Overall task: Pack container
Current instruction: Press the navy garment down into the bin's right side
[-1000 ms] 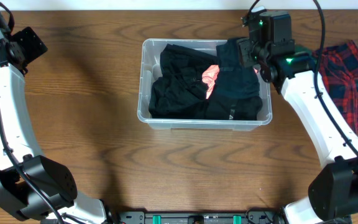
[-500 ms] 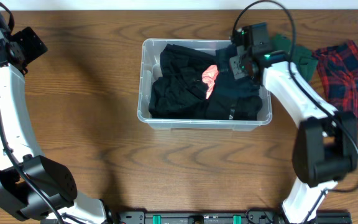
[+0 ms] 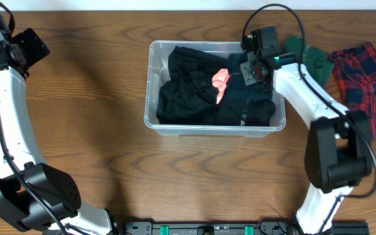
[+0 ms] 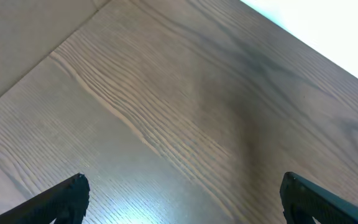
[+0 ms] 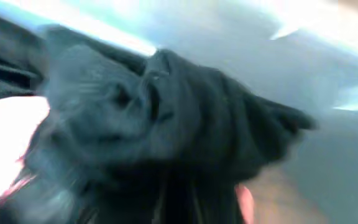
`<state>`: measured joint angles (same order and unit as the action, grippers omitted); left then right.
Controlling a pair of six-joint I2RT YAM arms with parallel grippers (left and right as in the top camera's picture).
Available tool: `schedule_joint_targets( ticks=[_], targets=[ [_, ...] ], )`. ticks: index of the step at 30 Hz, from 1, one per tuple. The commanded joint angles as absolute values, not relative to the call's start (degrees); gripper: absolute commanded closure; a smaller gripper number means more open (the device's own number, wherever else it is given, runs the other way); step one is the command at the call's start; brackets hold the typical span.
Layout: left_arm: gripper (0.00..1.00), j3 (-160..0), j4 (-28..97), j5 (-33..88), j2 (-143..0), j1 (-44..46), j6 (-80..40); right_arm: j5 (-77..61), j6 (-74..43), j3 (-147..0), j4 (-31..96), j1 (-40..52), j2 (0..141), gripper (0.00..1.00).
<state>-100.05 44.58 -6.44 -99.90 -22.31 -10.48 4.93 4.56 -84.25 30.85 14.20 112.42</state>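
**A:** Where does your container sit?

**B:** Your container is on the desk, about midway between your two arms, with a long side facing you. Dark clothes fill it, and a pink patch shows among them near the middle.

**A:** And your right claw?

**B:** Your right claw is down at the container's far right corner, over the dark clothes. Its wrist view is a blur of dark cloth close against the lens. You cannot tell from it whether the fingers are apart or pinched on fabric.

**A:** Your left side?

**B:** Your left claw hangs over the wood at the desk's far left corner, well apart from the container, with its fingers spread wide.

**A:** What lies outside the container?

**B:** A green garment lies just beside the container's right end, partly hidden by your right arm. A red-and-navy plaid shirt lies further right, near the desk's edge.
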Motion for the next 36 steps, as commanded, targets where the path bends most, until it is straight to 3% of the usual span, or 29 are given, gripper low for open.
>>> schedule_joint_targets(
  ticks=[1, 6, 12, 21, 29, 32, 36],
  targets=[
    [0.02, -100.2, 44.6, -7.1, -99.7, -22.5, -10.3, 5.1, 4.3, -84.8, 32.2, 15.0, 104.0, 0.83],
    [0.02, -100.2, 44.6, -7.1, -99.7, -22.5, -10.3, 3.7, 2.5, -84.8, 38.6, 15.0, 98.7, 0.80],
    [0.02, -100.2, 44.6, -7.1, -99.7, -22.5, -10.3, -2.6, 2.2, -84.5, 45.8, 15.0, 99.5, 0.89],
    [0.02, -100.2, 44.6, -7.1, -99.7, -22.5, -10.3, -3.5, 2.2, -82.6, 48.4, 15.0, 106.5, 0.93],
    [0.02, -100.2, 44.6, -7.1, -99.7, -22.5, -10.3, -3.2, 2.2, -80.1, 47.0, 14.9, 112.3, 0.83],
    [0.02, -100.2, 44.6, -7.1, -99.7, -22.5, -10.3, -3.2, 2.2, -80.2, 46.4, 14.9, 112.8, 0.96],
    [0.02, -100.2, 44.6, -7.1, -99.7, -22.5, -10.3, -3.3, 2.2, -82.4, 46.3, 14.9, 110.6, 0.96]
  ],
)
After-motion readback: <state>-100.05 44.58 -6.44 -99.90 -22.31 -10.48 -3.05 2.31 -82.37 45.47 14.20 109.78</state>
